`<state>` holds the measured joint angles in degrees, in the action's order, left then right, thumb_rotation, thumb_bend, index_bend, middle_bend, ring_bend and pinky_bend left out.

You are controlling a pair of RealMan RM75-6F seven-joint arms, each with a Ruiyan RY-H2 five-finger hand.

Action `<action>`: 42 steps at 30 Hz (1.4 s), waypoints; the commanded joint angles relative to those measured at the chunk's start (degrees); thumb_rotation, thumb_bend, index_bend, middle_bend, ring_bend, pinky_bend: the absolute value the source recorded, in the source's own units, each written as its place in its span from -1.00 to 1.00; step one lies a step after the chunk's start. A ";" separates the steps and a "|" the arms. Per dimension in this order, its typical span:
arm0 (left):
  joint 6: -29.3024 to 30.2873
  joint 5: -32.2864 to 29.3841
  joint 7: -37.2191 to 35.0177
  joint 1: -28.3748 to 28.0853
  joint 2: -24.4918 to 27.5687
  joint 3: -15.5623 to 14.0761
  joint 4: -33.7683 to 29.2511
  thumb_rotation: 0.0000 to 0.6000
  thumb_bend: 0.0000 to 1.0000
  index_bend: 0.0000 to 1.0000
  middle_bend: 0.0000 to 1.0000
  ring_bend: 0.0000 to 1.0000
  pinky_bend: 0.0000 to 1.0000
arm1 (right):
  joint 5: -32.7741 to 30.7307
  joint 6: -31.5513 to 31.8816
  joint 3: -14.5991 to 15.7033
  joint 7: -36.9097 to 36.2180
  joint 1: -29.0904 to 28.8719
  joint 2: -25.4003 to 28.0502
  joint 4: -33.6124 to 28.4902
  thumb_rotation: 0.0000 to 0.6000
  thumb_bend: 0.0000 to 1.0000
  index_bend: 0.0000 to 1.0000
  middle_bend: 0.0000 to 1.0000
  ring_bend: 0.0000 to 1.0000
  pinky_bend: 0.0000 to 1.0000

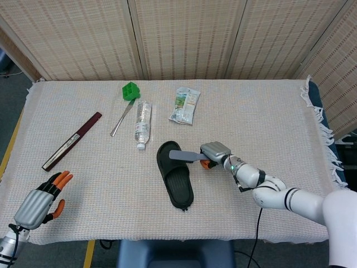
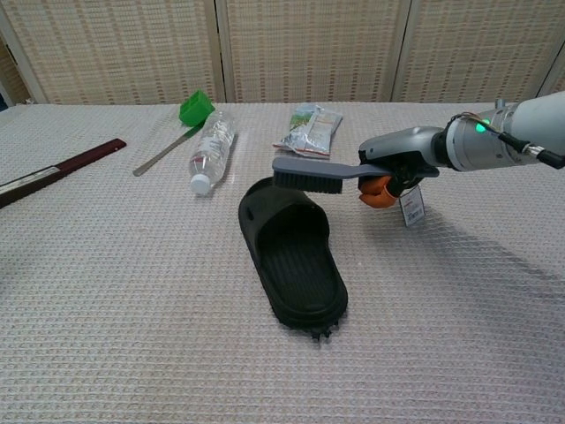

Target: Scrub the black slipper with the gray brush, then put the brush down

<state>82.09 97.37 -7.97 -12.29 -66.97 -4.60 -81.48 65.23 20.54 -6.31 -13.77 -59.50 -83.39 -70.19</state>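
The black slipper (image 1: 175, 174) (image 2: 294, 249) lies mid-table, its toe strap toward the back. My right hand (image 1: 214, 153) (image 2: 400, 162) grips the handle of the gray brush (image 1: 183, 156) (image 2: 308, 176). The brush head points left and hovers over the slipper's strap end, bristles down. I cannot tell whether the bristles touch the slipper. My left hand (image 1: 39, 201) rests at the table's near left corner, holding nothing, fingers apart. It shows only in the head view.
A water bottle (image 1: 142, 124) (image 2: 210, 149), a green-headed tool (image 1: 126, 100) (image 2: 179, 124) and a snack packet (image 1: 185, 105) (image 2: 309, 130) lie behind the slipper. A dark red stick (image 1: 72, 140) (image 2: 56, 170) lies at the left. A tag (image 2: 411, 205) dangles from my right hand.
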 commanded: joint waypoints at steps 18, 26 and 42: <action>0.85 0.64 0.45 0.39 0.16 -0.26 -0.27 1.00 0.19 -1.00 -1.00 -0.90 -0.41 | -3.93 -0.73 1.42 4.89 -0.11 0.03 -0.91 1.00 0.23 1.00 0.93 0.93 1.00; 1.43 0.71 -0.18 0.60 0.36 -0.20 0.20 1.00 0.19 -1.00 -1.00 -0.90 -0.41 | -6.51 -2.10 0.48 7.21 -3.83 -2.25 -0.34 1.00 0.23 1.00 0.93 0.93 1.00; 1.53 0.78 0.35 0.70 0.27 -0.14 0.07 1.00 0.19 -1.00 -1.00 -0.90 -0.41 | -10.53 2.07 5.24 11.14 -1.20 2.58 -4.24 1.00 0.23 1.00 0.93 0.93 1.00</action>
<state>83.60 98.14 -7.61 -11.59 -66.71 -4.74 -81.37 54.83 22.55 -1.04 -2.60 -60.80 -80.91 -74.36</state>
